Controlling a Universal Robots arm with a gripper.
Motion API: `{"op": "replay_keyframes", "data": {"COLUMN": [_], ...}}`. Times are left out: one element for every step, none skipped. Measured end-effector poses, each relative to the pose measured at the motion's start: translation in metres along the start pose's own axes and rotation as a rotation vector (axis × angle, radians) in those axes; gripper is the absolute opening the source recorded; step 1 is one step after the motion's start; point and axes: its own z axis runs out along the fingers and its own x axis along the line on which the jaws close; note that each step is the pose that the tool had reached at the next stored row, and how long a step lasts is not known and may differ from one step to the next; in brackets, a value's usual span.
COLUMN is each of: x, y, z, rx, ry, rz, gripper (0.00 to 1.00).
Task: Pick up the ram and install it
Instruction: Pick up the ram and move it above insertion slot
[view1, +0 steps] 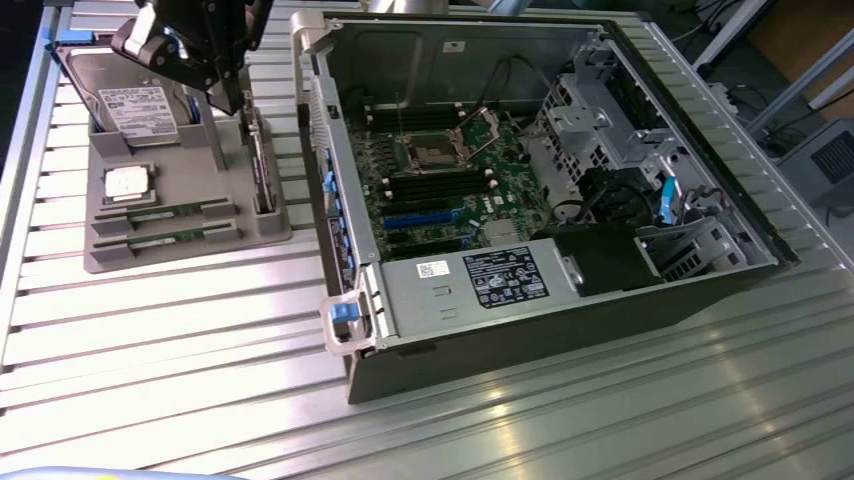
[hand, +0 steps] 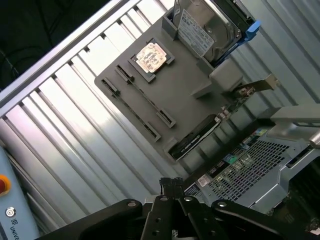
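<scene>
Two ram sticks (view1: 158, 213) (view1: 166, 237), thin and green, lie side by side in slots at the near end of a grey holder tray (view1: 187, 255) on the exterior view's left. In the wrist view the ram sticks (hand: 145, 97) (hand: 131, 111) show as narrow strips across the tray (hand: 185, 95). My gripper (view1: 227, 95) hangs above the tray's right side, by the expansion card, well above and apart from the ram. Its black fingertips (hand: 172, 184) are shut together with nothing between them.
The tray also holds a hard drive (view1: 131, 100), a square silver processor (view1: 128, 183) and a dark expansion card (view1: 262, 165) standing on edge. An open computer case (view1: 350, 180) with its motherboard (view1: 454, 185) lies on the exterior view's right. The table is ribbed metal (view1: 174, 340).
</scene>
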Motion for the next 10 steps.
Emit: {"op": "replay_keyframes", "data": {"x": [0.0000, 0.0000, 0.0000, 0.0000, 0.0000, 0.0000, 0.0000, 0.0000, 0.0000, 0.0000], "y": [0.0000, 0.0000, 0.0000, 0.0000, 0.0000, 0.0000, 0.0000, 0.0000, 0.0000, 0.0000], "z": [0.0000, 0.0000, 0.0000, 0.0000, 0.0000, 0.0000, 0.0000, 0.0000, 0.0000, 0.0000], "rx": [-0.0002, -0.0005, -0.0008, -0.0012, -0.0018, -0.0023, -0.0029, -0.0035, -0.0037, -0.0039], "ry": [0.0004, 0.0008, 0.0015, 0.0022, 0.0032, 0.0042, 0.0052, 0.0062, 0.0067, 0.0070], "rz": [-0.008, -0.018, -0.034, -0.048, -0.072, -0.092, -0.116, -0.140, -0.149, -0.157], "gripper": [0.10, 0.10, 0.10, 0.10, 0.10, 0.10, 0.10, 0.10, 0.10, 0.10]}}
